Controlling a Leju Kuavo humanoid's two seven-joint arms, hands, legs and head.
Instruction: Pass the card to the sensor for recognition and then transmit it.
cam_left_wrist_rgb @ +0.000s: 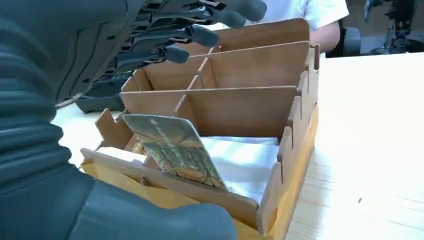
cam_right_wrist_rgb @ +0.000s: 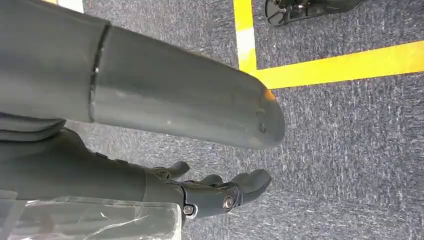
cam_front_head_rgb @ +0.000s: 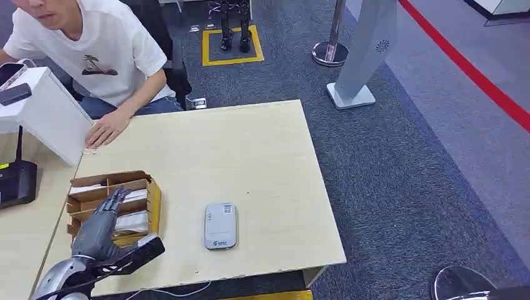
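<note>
A wooden card box (cam_front_head_rgb: 147,199) with several compartments stands near the table's front left corner. A printed card (cam_left_wrist_rgb: 172,147) leans upright in its nearest compartment, beside a stack of white cards (cam_left_wrist_rgb: 245,162). My left hand (cam_front_head_rgb: 100,224) hovers over the box with its fingers (cam_left_wrist_rgb: 192,34) spread above the dividers and its thumb (cam_left_wrist_rgb: 150,220) below the front wall; it holds nothing. The grey card sensor (cam_front_head_rgb: 220,225) lies flat on the table to the right of the box. My right hand (cam_right_wrist_rgb: 200,192) hangs over the carpet with loosely spread fingers and nothing in it.
A person in a white shirt sits at the table's far left, one hand (cam_front_head_rgb: 107,129) resting on it. A white device (cam_front_head_rgb: 44,109) and a black unit (cam_front_head_rgb: 15,182) stand at the left. Yellow floor tape (cam_right_wrist_rgb: 325,67) lies under the right arm.
</note>
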